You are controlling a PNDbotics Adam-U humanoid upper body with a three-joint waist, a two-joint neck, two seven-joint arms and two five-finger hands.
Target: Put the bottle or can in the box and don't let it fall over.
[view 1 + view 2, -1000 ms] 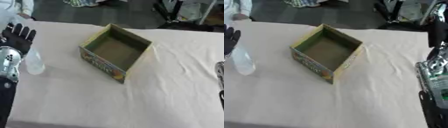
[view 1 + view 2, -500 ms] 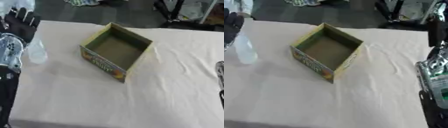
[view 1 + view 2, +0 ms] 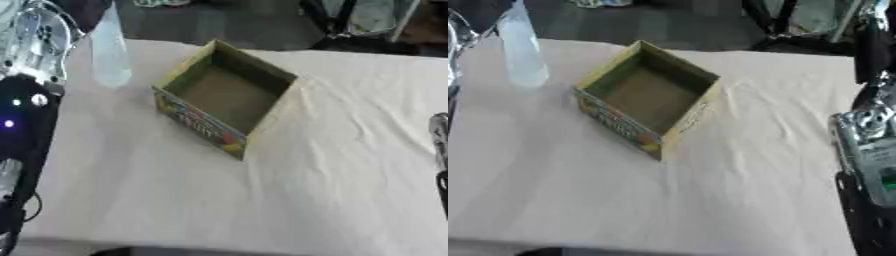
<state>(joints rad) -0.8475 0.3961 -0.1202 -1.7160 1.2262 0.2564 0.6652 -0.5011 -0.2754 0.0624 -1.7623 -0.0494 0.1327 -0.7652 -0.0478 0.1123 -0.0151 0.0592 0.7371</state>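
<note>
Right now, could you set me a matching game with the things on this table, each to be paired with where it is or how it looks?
Things:
1. bottle
2. box
3. tablecloth
4. right arm

Descriptions:
A. open-topped and empty, in the middle
B. pale and creased, covering the table
C. clear, upright, at the far left
D. silver and black, at the right edge

Pairs: 1-C, 2-A, 3-B, 4-D
</note>
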